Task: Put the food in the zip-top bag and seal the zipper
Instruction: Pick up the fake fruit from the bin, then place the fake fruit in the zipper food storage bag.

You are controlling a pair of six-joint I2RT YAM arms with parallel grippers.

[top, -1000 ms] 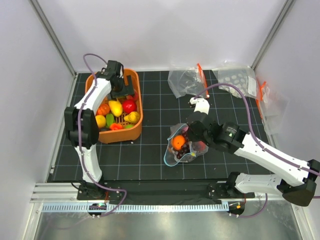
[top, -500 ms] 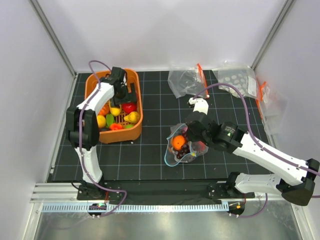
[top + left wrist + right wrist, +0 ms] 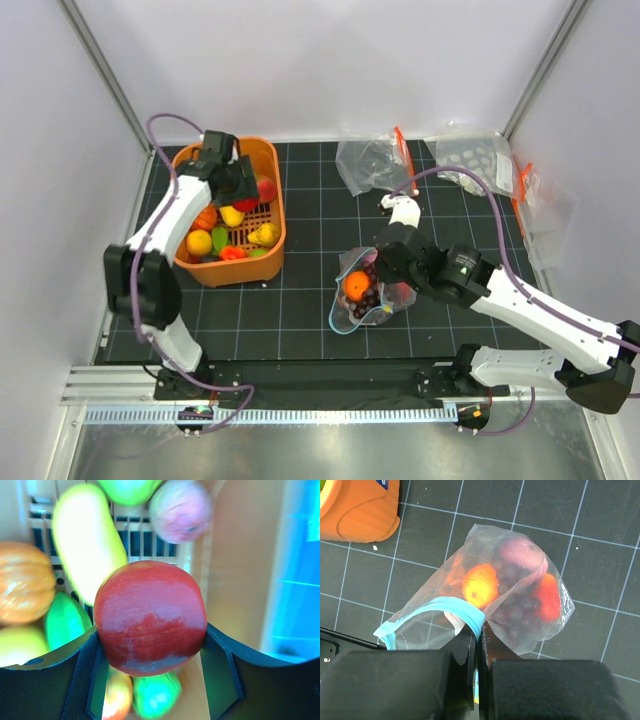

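Zipper (image 3: 455, 607) pinched in right end effector (image 3: 479, 639), wrist cam only.

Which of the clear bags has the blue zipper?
The fruit-filled bag pinched by the right gripper; the back bags show orange-red strips.

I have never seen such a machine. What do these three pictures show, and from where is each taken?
Two white robot arms stand side by side. The wide picture looks down from above; the other two come from a camera on each wrist. The left hand grips a red apple over an orange basket of toy fruit. The right hand is closed on the blue strip of a clear zip-top bag on the black mat; inside are an orange and grapes. More clear bags lie farther back.
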